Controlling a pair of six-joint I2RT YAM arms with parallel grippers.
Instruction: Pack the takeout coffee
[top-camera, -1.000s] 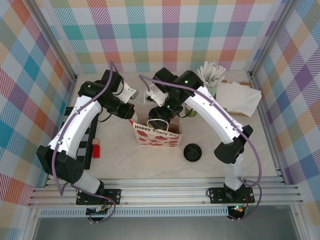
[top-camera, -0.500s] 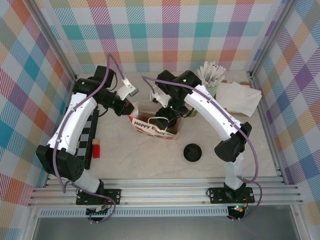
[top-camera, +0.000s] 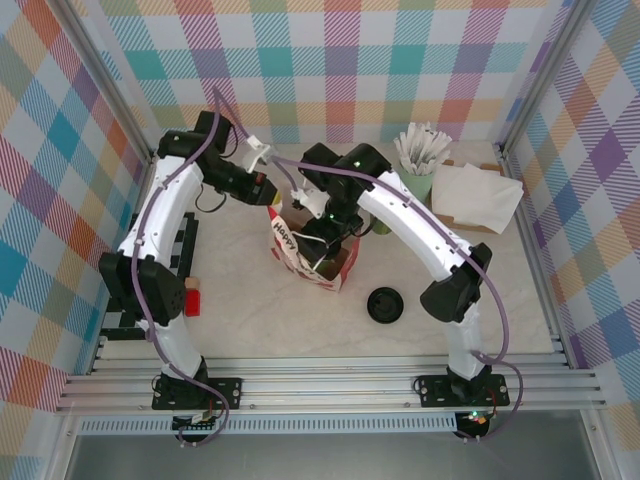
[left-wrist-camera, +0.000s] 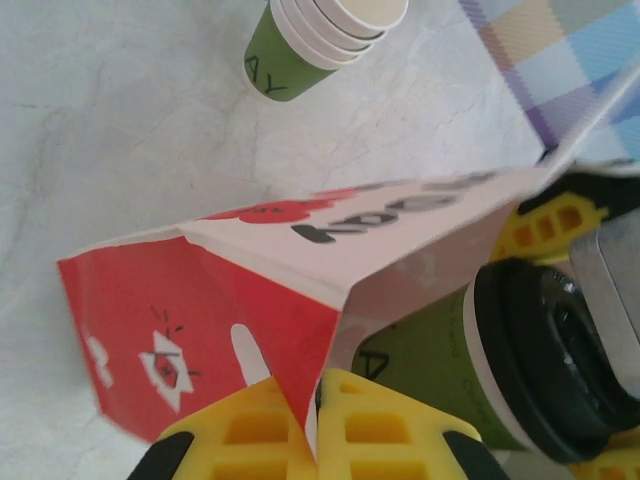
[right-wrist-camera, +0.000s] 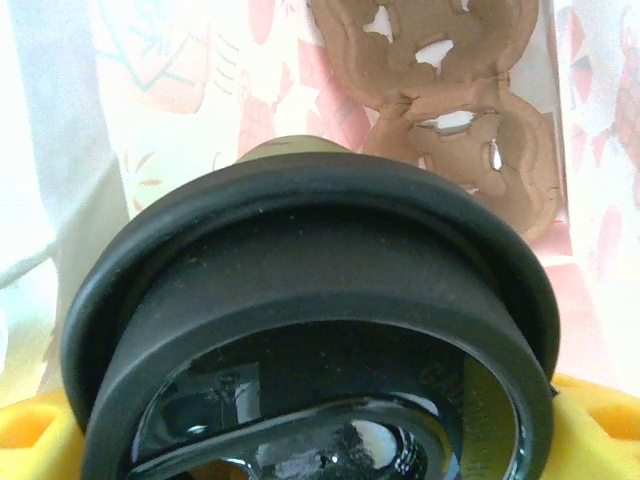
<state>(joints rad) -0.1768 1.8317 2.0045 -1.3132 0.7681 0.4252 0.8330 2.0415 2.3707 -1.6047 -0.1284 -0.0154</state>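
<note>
Under the left pincer (left-wrist-camera: 315, 388), the tabletop (top-camera: 270, 325) carries a tilted paper bag (left-wrist-camera: 200, 300), its edge clenched in that pincer; just beside it, at the bag's mouth, the takeout coffee (left-wrist-camera: 440, 365) is roughly upright, grasped by the right pincer (right-wrist-camera: 315, 425).

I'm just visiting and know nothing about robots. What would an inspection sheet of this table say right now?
Surface: pale marble table, no spills seen.
Job's things: takeout coffee, lid on, at the mouth of the tilted paper bag.
Clutter: loose black lid, stack of cups, stirrers, napkins, red block.
Claws: left claw pinches the bag's edge; right claw holds the coffee.
Cables: purple cables along both arms.
Surroundings: plaid walls, metal frame.
</note>
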